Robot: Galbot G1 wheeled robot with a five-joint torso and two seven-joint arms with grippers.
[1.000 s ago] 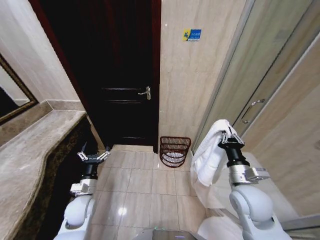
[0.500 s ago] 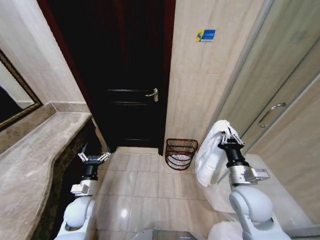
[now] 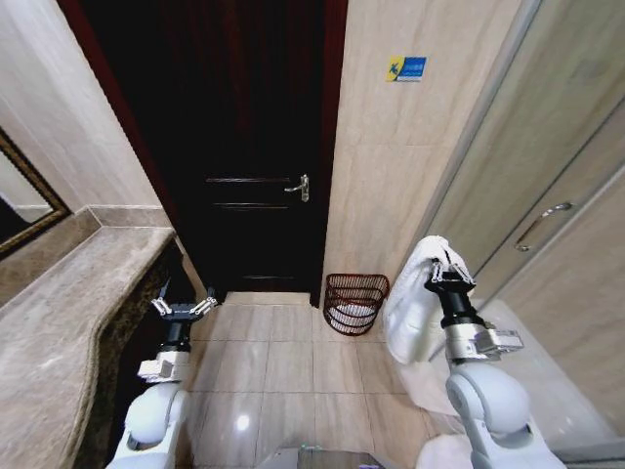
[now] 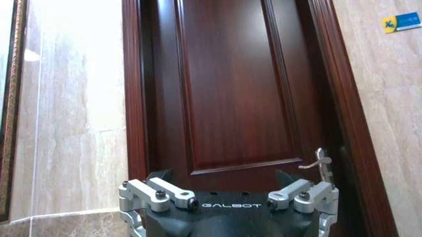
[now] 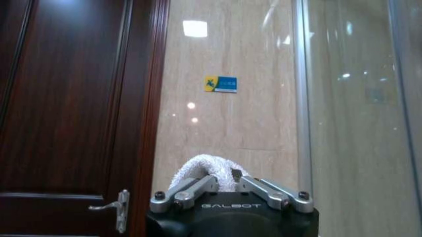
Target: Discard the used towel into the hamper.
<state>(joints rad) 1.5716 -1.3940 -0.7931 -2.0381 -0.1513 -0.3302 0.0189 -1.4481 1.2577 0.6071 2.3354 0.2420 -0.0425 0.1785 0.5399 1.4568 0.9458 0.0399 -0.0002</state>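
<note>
A white towel hangs from my right gripper, which is shut on its top fold at the right of the head view; the right wrist view shows the towel bunched between the fingers. The hamper, a small dark reddish-brown openwork basket, stands on the floor against the wall just right of the dark door, ahead and left of the towel. Something white lies inside it. My left gripper is held up open and empty at the lower left, beside the counter.
A dark wooden door with a lever handle is straight ahead. A marble counter runs along the left, a glass shower door along the right. Tiled floor lies open between me and the hamper.
The whole view has shifted: the door, hamper and wall now sit further right and slightly lower, so the camera moved. Both arms keep their poses; the towel stays gripped.
</note>
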